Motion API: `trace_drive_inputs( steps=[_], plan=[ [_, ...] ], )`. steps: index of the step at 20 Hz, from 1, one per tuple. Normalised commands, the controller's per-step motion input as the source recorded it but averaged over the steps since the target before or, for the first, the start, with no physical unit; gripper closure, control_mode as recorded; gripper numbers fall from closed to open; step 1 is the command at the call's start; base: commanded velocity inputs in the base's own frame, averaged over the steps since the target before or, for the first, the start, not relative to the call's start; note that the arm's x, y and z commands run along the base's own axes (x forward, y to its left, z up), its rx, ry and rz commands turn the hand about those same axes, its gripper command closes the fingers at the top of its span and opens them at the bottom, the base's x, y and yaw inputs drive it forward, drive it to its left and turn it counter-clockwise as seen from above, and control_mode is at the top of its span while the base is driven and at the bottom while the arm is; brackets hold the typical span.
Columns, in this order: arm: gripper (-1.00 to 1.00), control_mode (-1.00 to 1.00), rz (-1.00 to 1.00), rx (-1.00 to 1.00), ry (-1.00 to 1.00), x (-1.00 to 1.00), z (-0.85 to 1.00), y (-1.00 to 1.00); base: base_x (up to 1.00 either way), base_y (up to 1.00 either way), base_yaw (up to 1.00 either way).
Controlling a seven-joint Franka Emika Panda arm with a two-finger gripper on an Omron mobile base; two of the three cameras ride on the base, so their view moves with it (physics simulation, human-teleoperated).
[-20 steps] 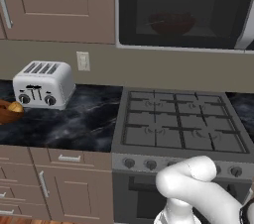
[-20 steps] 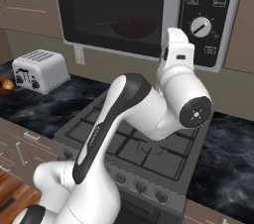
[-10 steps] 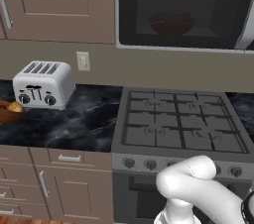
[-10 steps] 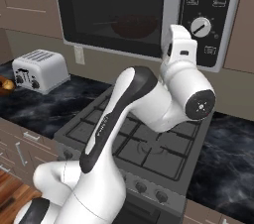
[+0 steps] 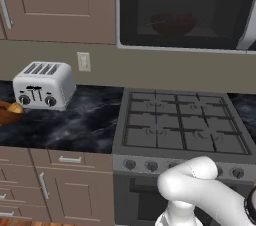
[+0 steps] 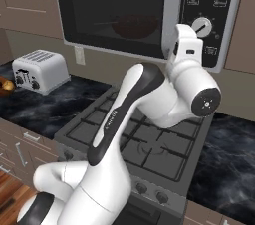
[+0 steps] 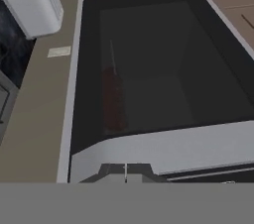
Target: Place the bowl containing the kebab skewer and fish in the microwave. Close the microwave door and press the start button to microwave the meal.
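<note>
The microwave [image 5: 182, 45] hangs above the stove with its door [image 6: 109, 10] closed. Through the dark glass the red bowl [image 6: 133, 26] [image 5: 172, 22] shows dimly inside, and in the hand view the bowl [image 7: 113, 100] appears edge-on. A thin pale stick of the kebab skewer [image 7: 113, 58] pokes out of it. I cannot make out the fish behind the glass. My gripper [image 7: 125, 171] is shut, with its tips right at the door's light grey bar handle [image 7: 163, 149]. In the right base view the gripper [image 6: 175, 49] sits beside the handle [image 6: 172, 5], in front of the lower left part of the control panel [image 6: 211, 5].
A silver toaster [image 5: 42, 85] [image 6: 40, 69] stands on the dark marble counter [image 5: 75, 120] left of the gas stove [image 5: 185, 125]. A brown wooden bowl [image 5: 9, 111] sits at the counter's left edge. A wall outlet [image 5: 83, 61] is behind the toaster. A round dial [image 6: 201, 26] is on the panel.
My wrist and elbow have shifted slightly right and up along the door's handle side. The door stays closed and the gripper stays shut.
</note>
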Motion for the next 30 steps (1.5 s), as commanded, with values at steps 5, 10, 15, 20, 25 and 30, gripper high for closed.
trace_drive_inputs(
  steps=[5, 10, 15, 20, 25, 30],
  plan=[
    [1.0, -1.0, 0.0, 0.0, 0.0, 0.14, -0.11, -0.11, 0.0, 0.0, 0.0],
    [1.0, -1.0, 0.0, 0.0, 0.0, 0.25, -0.16, -0.06, 0.0, 0.0, 0.0],
    [1.0, -1.0, 0.0, 0.0, 0.0, 0.2, -0.03, -0.23, 0.0, 0.0, 0.0],
    [1.0, -1.0, 0.0, 0.0, 0.0, 0.18, 0.0, -0.16, 0.0, 0.0, 0.0],
    [1.0, -1.0, 0.0, 0.0, 0.0, 0.18, 0.0, 0.0, 0.0, 0.0, 0.0],
    [1.0, -1.0, 0.0, 0.0, 0.0, 0.18, 0.0, 0.0, 0.0, 0.0, 0.0]
  ],
)
